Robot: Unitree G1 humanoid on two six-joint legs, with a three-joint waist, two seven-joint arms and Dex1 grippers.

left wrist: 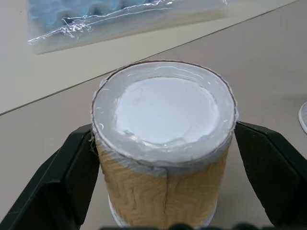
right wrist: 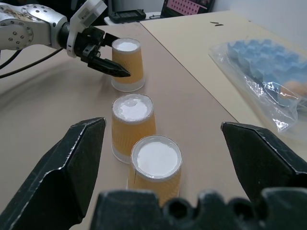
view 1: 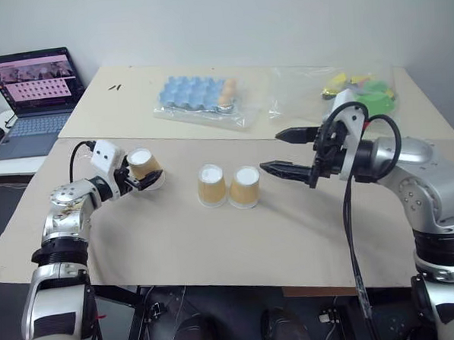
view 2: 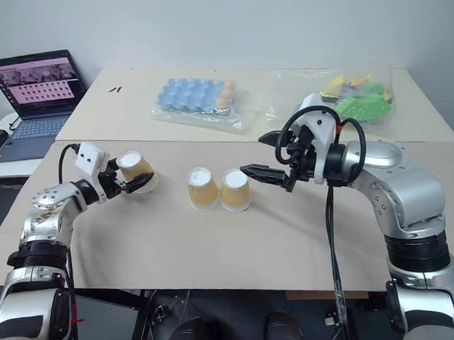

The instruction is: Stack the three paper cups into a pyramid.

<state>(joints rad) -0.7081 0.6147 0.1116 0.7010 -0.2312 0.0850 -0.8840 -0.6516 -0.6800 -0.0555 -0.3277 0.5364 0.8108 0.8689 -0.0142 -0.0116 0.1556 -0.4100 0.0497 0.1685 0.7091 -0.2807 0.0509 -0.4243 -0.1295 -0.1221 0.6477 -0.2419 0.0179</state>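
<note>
Left wrist view: we are holding the light, crushable third cup (left wrist: 163,153) mid-wall with our left gripper (left wrist: 163,158) closed on it.

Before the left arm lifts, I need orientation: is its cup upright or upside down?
Upside down: the cup between the left gripper fingers shows its closed white base on top.

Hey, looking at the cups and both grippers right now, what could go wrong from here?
1. The left gripper holds the third cup with its fingers closed on the walls; too hard a squeeze could crush it.
2. The two base cups stand upside down, side by side; a clumsy placement could push them apart.
3. The open right gripper hovers near them and might bump one.
</note>
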